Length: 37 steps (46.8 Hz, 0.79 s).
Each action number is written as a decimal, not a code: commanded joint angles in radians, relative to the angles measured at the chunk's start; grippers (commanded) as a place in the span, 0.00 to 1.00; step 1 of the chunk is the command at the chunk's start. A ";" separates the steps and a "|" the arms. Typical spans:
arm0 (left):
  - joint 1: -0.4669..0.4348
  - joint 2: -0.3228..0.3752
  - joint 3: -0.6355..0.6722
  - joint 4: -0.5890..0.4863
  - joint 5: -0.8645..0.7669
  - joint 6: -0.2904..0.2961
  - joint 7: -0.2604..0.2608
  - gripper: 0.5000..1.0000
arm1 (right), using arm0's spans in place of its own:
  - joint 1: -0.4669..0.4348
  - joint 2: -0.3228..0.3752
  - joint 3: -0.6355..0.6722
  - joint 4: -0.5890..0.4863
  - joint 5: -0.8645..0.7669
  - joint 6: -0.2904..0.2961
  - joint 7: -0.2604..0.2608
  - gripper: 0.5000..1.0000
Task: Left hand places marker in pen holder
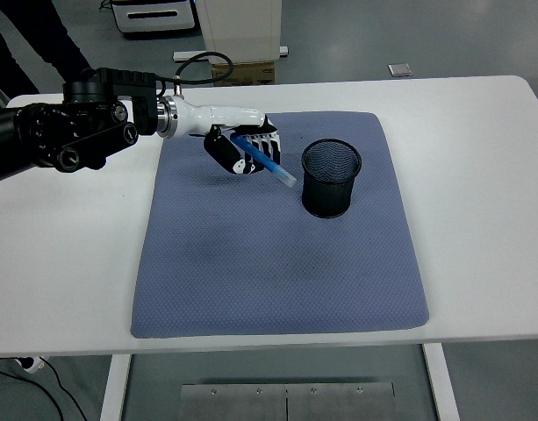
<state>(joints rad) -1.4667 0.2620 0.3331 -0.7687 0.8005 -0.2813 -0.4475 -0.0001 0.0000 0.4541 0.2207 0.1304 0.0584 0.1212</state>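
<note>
— Blue: is that the marker (265,161)?
— Yes. It is gripped in the curled fingers (251,154) of the left hand (242,151), held above the grey mat (277,263), tilted with its lower tip pointed toward the holder (331,178).
— Where is it relative to the holder?
— Just left of the rim, apart from it. The black mesh holder is stood upright on the mat.

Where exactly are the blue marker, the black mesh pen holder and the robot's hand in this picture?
marker (270,163), head view, on the middle of its blue barrel.
pen holder (330,196), head view, on its front mesh wall.
left hand (244,151), head view, on the middle of the hand gripping the marker.
</note>
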 commanded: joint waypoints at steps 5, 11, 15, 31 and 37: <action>-0.007 0.000 -0.048 -0.001 -0.010 -0.029 0.001 0.00 | 0.000 0.000 0.000 0.000 0.000 0.000 0.000 1.00; -0.007 -0.001 -0.063 -0.001 -0.073 -0.032 0.001 0.00 | 0.000 0.000 0.000 0.000 0.000 0.000 0.000 1.00; -0.007 -0.001 -0.083 -0.001 -0.110 -0.042 0.001 0.00 | 0.000 0.000 0.000 0.000 0.000 0.000 0.000 1.00; 0.006 -0.015 -0.181 -0.001 -0.208 -0.082 0.006 0.00 | 0.000 0.000 0.000 0.000 0.000 0.000 0.000 1.00; 0.016 -0.021 -0.183 0.000 -0.337 -0.104 0.007 0.00 | 0.000 0.000 0.000 0.000 0.000 0.000 0.000 1.00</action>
<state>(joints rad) -1.4567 0.2455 0.1499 -0.7688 0.5202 -0.3804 -0.4415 0.0000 0.0000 0.4541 0.2208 0.1304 0.0583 0.1214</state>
